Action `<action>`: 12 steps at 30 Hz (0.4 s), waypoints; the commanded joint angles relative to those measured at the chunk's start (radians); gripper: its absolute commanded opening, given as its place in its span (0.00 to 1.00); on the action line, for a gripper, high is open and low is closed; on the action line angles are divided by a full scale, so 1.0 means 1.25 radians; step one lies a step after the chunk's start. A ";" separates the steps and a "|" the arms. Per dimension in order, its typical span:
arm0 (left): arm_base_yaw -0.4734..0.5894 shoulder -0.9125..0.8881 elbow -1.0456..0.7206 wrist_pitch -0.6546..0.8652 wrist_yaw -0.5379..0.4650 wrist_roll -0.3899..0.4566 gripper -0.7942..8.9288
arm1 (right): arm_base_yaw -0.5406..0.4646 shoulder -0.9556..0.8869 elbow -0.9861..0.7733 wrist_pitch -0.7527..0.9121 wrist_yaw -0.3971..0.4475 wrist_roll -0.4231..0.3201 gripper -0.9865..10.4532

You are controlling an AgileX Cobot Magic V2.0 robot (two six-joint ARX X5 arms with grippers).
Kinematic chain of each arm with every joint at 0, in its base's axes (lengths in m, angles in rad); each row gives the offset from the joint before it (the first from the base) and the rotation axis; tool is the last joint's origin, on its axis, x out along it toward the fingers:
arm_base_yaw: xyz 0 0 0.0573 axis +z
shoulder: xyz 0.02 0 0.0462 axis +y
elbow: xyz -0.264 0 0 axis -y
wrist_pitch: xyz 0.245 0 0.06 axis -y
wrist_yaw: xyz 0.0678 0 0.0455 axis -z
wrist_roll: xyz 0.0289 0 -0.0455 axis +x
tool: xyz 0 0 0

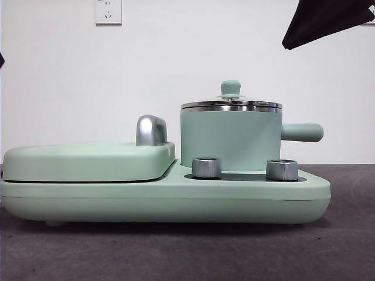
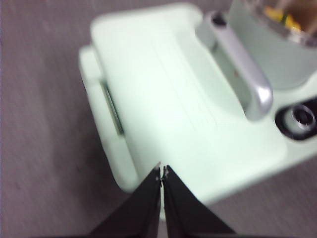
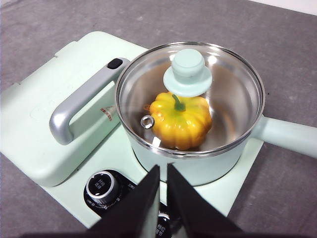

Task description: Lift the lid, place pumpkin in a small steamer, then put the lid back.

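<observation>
Your right claw (image 3: 162,171) has its two black jaws almost together, only a thin gap between them, and it holds nothing. It hangs above the near edge of the small steamer (image 3: 198,163), not touching it. Your left claw (image 2: 161,172) is also closed tip to tip and empty, over the edge of the flat rectangular cover (image 2: 168,99).

Only the right wrist view shows you what is inside the pot: one pumpkin (image 3: 181,121), glossy yellow-orange and ribbed with a short green stem, sits on the shiny steel bottom. The lid (image 3: 233,79) lies on the rim, a round clear glass disc in a steel ring, with one mint-green knob at its centre and a small steel vent ring near the edge. In the front view the pot wall hides the pumpkin completely; there you see only the mint-green cylinder, the steel rim and the knob on top. The left wrist view is blurred and catches only a bit of yellow behind the glass.

The front view shows two steel control knobs (image 1: 206,167) in front of the pot, one stubby side handle (image 1: 302,132) and one chrome handle (image 1: 151,130) on the cover. The appliance body is smooth matte mint-green plastic and it stands on a dark grey worktop (image 1: 176,252) with a rough cloth-like surface. One black arm tip is at a top corner.
</observation>
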 commanded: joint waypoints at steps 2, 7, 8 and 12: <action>0.059 -0.116 -0.140 0.172 -0.001 0.033 0.09 | 0.005 0.003 0.005 0.010 0.000 0.009 0.10; 0.160 -0.345 -0.372 0.361 -0.005 -0.013 0.09 | 0.005 0.003 0.005 0.010 0.000 0.009 0.10; 0.174 -0.385 -0.400 0.364 -0.010 -0.016 0.09 | 0.005 0.003 0.005 0.010 0.000 0.009 0.10; 0.232 -0.519 -0.475 0.342 -0.035 -0.029 0.09 | 0.005 0.003 0.005 0.010 0.000 0.009 0.10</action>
